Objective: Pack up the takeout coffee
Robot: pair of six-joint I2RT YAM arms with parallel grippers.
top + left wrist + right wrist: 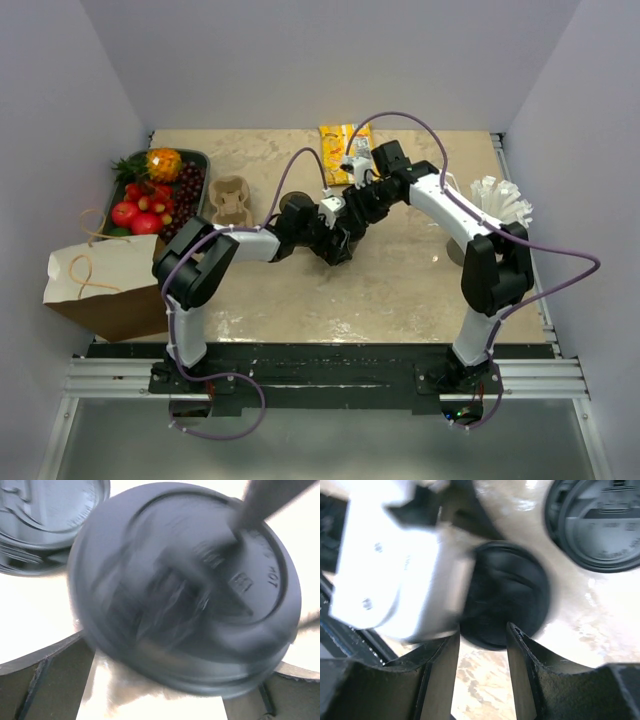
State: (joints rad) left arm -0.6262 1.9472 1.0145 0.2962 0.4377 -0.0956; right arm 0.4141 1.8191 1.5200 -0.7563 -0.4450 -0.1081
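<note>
A coffee cup with a black lid [190,590] stands between the fingers of my left gripper [180,652]. It looks tilted and blurred, and the lid hides the contact. In the top view both grippers meet over it at the table's middle [337,250]. My right gripper [482,630] is open and empty, with its fingertips at the edge of that lid [507,592]. One right finger [260,505] reaches over the lid in the left wrist view. A second lidded cup [295,207] stands just beside it and shows in both wrist views [45,520] [600,525]. The brown cup carrier [230,200] is empty.
A brown paper bag [105,285] lies at the left edge. A dark tray of fruit [160,190] stands behind it. A yellow snack packet [338,148] lies at the back. A white ruffled object [500,200] sits at the right, beside the right arm.
</note>
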